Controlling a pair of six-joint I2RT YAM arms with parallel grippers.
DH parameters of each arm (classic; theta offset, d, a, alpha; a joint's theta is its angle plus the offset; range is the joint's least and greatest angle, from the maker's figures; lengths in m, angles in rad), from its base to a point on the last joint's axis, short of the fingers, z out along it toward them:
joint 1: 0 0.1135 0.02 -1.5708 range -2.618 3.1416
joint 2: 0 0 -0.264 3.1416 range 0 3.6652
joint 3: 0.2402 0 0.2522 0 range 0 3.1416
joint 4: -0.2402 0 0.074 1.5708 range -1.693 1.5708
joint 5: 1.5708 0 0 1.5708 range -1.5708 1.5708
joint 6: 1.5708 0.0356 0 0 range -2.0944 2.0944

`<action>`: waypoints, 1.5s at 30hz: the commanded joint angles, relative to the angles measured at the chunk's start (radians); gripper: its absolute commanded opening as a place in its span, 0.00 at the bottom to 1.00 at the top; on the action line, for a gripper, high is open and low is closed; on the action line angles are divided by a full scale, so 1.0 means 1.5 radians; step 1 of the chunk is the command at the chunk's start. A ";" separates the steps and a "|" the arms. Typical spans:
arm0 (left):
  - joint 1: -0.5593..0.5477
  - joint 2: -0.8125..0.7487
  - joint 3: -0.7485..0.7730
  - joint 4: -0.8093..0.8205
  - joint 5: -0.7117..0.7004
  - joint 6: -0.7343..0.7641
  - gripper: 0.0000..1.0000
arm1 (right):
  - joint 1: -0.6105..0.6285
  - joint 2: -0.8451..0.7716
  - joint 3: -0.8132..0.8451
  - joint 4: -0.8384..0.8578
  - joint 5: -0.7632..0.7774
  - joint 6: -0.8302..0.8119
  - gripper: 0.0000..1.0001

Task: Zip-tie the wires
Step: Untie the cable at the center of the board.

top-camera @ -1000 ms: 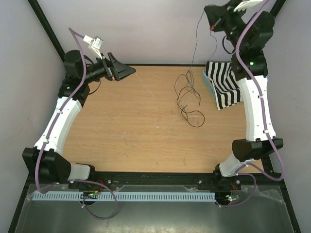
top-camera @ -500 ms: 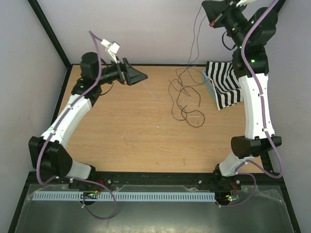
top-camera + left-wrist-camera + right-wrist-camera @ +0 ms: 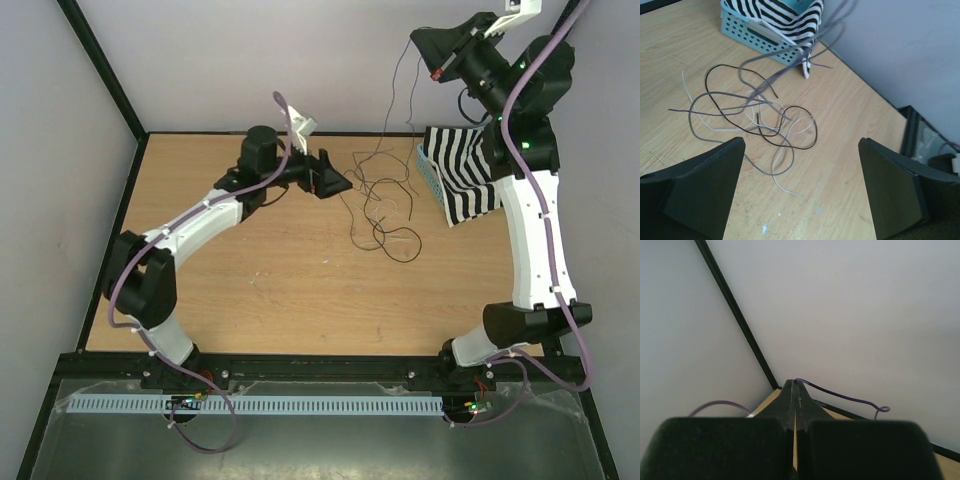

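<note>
The wires (image 3: 378,205) are thin black and pale grey strands, looped on the wooden table at back centre-right. A few strands rise up to my right gripper (image 3: 419,41), which is held high near the back wall and shut on them. In the right wrist view the jaws (image 3: 795,385) are pressed together, with a thin strand (image 3: 840,395) coming out of the tips. My left gripper (image 3: 336,182) is open and empty, just left of the wire pile. In the left wrist view the wires (image 3: 752,107) lie ahead of the spread fingers (image 3: 702,185).
A light-blue basket (image 3: 430,172) lined with a black-and-white striped cloth (image 3: 465,170) stands at the back right, right next to the wires. It also shows in the left wrist view (image 3: 747,35). The table's right edge and a black frame post (image 3: 912,125) are beyond.
My left arm has swung from the back left across to just beside the wires. My right gripper has shifted slightly left and toward the front with the strands, and the pile has shifted a little.
</note>
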 commanded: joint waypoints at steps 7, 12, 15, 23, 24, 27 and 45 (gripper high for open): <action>-0.076 0.105 0.088 0.061 -0.093 0.126 0.93 | 0.001 -0.099 -0.056 0.019 -0.013 -0.011 0.00; -0.104 0.150 0.114 0.065 -0.108 0.138 0.79 | 0.001 -0.120 -0.073 0.019 -0.006 -0.019 0.00; -0.110 0.168 0.117 0.069 -0.103 0.136 0.63 | 0.001 -0.129 -0.079 0.016 -0.002 -0.028 0.00; -0.111 0.183 0.079 0.072 -0.099 0.129 0.17 | 0.001 -0.138 -0.084 -0.005 0.028 -0.048 0.00; -0.109 0.185 0.070 0.072 -0.105 0.130 0.16 | 0.001 -0.139 -0.084 -0.009 0.035 -0.052 0.00; -0.093 0.184 0.036 0.072 -0.113 0.118 0.11 | 0.001 -0.137 -0.076 -0.040 0.075 -0.073 0.00; 0.110 0.150 -0.128 0.071 -0.125 -0.022 0.21 | -0.016 -0.142 -0.145 -0.150 0.363 -0.179 0.00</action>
